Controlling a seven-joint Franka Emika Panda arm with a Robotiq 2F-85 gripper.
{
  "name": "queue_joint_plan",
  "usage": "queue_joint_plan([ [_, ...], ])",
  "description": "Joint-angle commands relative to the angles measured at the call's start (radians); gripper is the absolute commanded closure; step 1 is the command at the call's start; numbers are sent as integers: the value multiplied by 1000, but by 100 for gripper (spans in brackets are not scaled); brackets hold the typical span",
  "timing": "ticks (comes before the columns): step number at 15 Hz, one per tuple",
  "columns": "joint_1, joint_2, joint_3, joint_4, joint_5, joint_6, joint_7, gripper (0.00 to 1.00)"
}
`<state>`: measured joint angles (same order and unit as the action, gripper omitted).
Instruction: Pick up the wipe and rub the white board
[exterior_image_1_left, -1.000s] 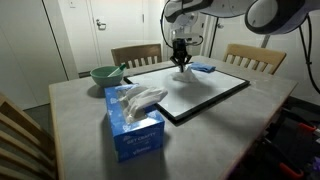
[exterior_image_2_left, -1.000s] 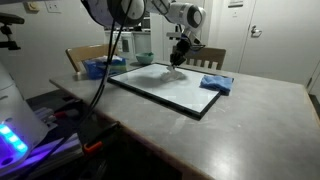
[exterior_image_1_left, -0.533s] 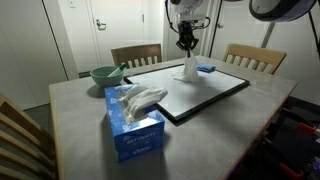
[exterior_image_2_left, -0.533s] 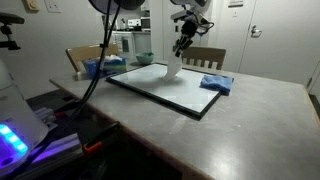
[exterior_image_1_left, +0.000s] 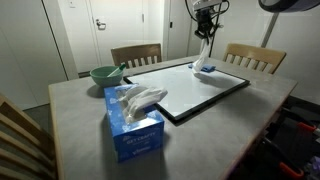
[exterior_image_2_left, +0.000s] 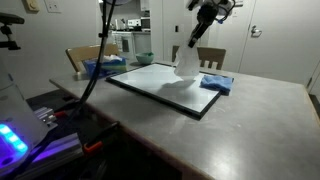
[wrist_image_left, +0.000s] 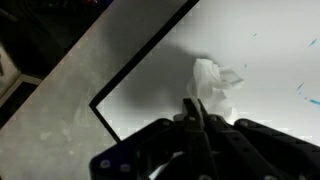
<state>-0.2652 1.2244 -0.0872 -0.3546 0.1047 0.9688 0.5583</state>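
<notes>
home dining table (exterior_image_1_left: 70, 110), wooden chairs (exterior_image_1_left: 135, 53)

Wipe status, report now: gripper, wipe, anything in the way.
Gripper shut on wipe. Wipe hanging over white board, low end near the surface. Blue cloth at board's edge, close beside the wipe.

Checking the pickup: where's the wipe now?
In both exterior views the wipe hangs from the shut gripper over the white board, near the blue cloth.

The white board (wrist_image_left: 260, 60) wholly in frame in both exterior views
</notes>
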Motion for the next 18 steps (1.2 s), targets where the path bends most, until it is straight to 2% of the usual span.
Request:
queue_joint_plan([
  [1,-52,-62,-12,-38,0,-46,105,100],
  [4,-89,-90,-27,-42,-8,-74,190,100],
  [7,-125,-120,-49,-41,-12,-92,334,100],
  [11,-159,-137,-90,-29,-58,-53,471,100],
  [15,-221,-139,-63,-64,-13,-110,586,100],
  [18,-254,-71,-82,26,-33,-156,629,100],
])
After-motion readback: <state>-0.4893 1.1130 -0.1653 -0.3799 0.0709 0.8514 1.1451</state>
